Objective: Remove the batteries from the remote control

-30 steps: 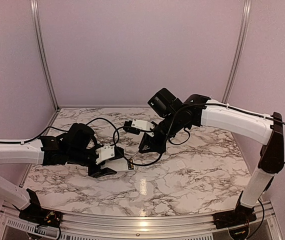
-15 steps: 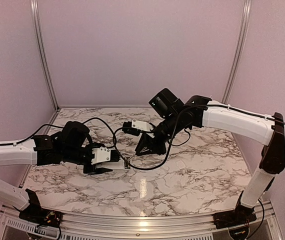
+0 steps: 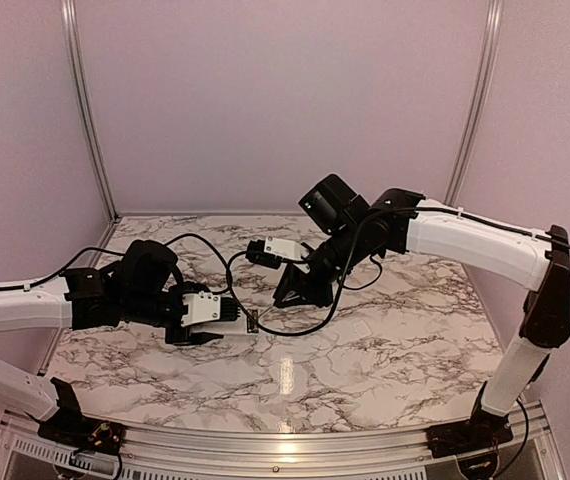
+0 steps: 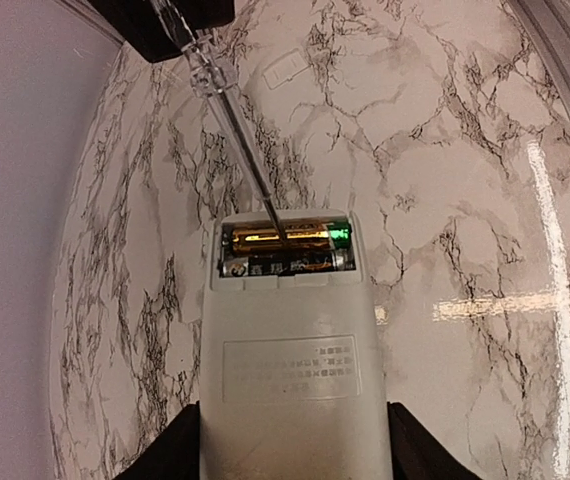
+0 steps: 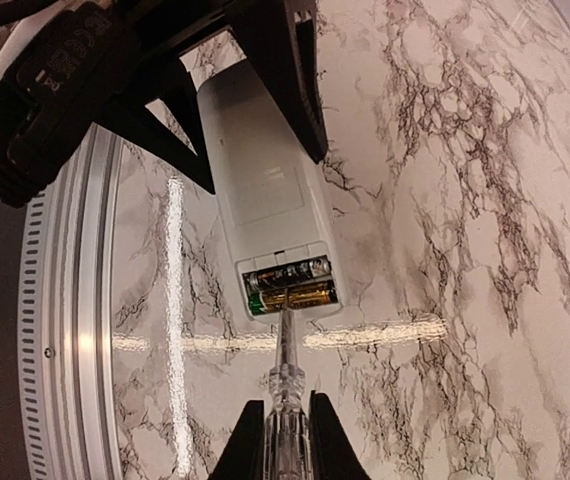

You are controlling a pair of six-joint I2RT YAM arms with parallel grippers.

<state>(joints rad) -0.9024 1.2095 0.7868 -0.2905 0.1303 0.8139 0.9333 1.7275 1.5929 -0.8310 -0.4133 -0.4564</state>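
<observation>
Right, status. The marble desk (image 3: 385, 350) carried the job, with both arms meeting over its middle-left.

The left gripper (image 4: 295, 445) was clamped on the remote control (image 4: 290, 350), jaws part-way wide on its two long sides at the plain end. The recess end stuck out toward the right arm. Couldn't tell whether the remote touched the desk or hung just above it.

The right gripper (image 5: 287, 440) was closed tight on the clear handle of a screwdriver (image 4: 235, 130). The shaft ran down into the open recess, with the tip on the gold one of the two batteries (image 4: 285, 250). Both were seated side by side, neither lifted. The cover plate (image 4: 285, 70) lay flat on the desk, well apart, beyond the remote.

Risks as I judged them:
- The tip sat on a round, slick surface. Side load could skate it off and gouge the recess wall or the contacts.
- Prying acts on the unsupported end, so the remote could pivot or slide in the left gripper.
- Contact pressure could pop the battery free suddenly and send it rolling across the desk.
- Too steep a lever angle could jam the battery against its neighbour instead of lifting it.
</observation>
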